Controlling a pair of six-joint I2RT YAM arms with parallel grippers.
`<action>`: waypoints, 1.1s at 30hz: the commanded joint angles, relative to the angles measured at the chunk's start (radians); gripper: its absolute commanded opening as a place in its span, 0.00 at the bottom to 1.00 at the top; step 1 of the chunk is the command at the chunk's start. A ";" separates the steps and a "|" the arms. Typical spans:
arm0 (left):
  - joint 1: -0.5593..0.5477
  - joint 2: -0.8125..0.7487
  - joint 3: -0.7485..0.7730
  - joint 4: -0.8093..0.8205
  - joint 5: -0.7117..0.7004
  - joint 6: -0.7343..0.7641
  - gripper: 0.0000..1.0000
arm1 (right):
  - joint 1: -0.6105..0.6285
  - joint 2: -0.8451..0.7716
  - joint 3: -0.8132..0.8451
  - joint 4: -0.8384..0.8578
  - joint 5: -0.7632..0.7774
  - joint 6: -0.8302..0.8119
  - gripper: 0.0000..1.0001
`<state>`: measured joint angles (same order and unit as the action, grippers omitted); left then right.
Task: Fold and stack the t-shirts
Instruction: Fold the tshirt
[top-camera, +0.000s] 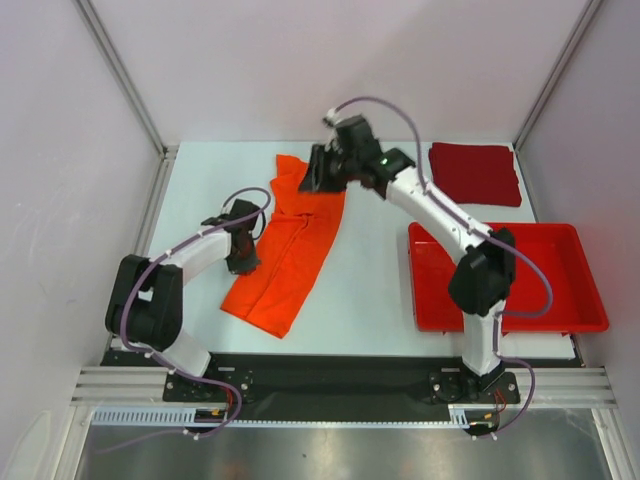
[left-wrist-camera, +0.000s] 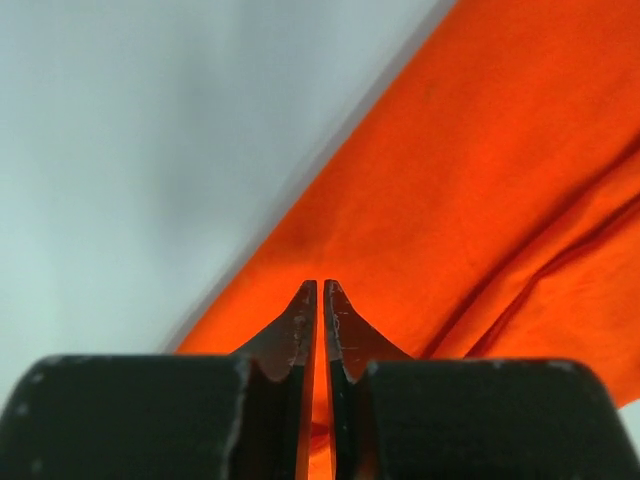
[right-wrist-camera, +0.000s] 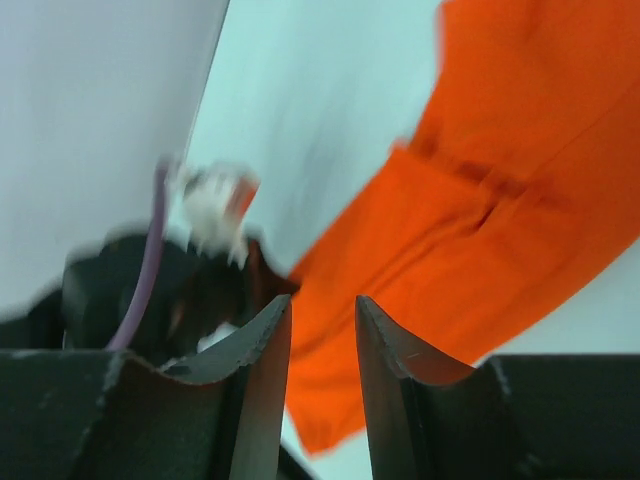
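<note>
The long t-shirt (top-camera: 290, 250) is lying left of centre on the surface (top-camera: 380, 280), running from the far middle toward the near left. The folded t-shirt (top-camera: 475, 172) is lying at the far right, just behind the tray (top-camera: 560, 275), which is sitting at the near right. The left gripper (top-camera: 243, 262) is sitting at the long t-shirt's left edge, and the right gripper (top-camera: 318, 178) is hanging over its far end.

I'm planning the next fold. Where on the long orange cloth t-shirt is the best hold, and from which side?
Probably the two corners of the near end of the orange cloth t-shirt, coming straight down from above: it lies flat as a narrow strip running near to far, so that end can lift over.
</note>
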<state>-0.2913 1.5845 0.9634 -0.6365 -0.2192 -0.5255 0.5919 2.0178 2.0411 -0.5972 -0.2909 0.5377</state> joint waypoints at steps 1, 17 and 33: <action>0.006 -0.014 -0.057 -0.025 -0.019 -0.068 0.09 | 0.117 -0.065 -0.183 -0.058 -0.065 -0.113 0.38; 0.020 -0.181 -0.348 0.032 0.084 -0.225 0.11 | 0.322 -0.122 -0.673 0.257 -0.157 0.041 0.14; -0.009 -0.304 -0.496 0.028 0.208 -0.426 0.14 | 0.345 0.008 -0.648 0.284 -0.240 0.062 0.12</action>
<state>-0.2638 1.2469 0.5404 -0.4469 -0.1509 -0.8848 0.9287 1.9938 1.3407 -0.3130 -0.5026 0.6125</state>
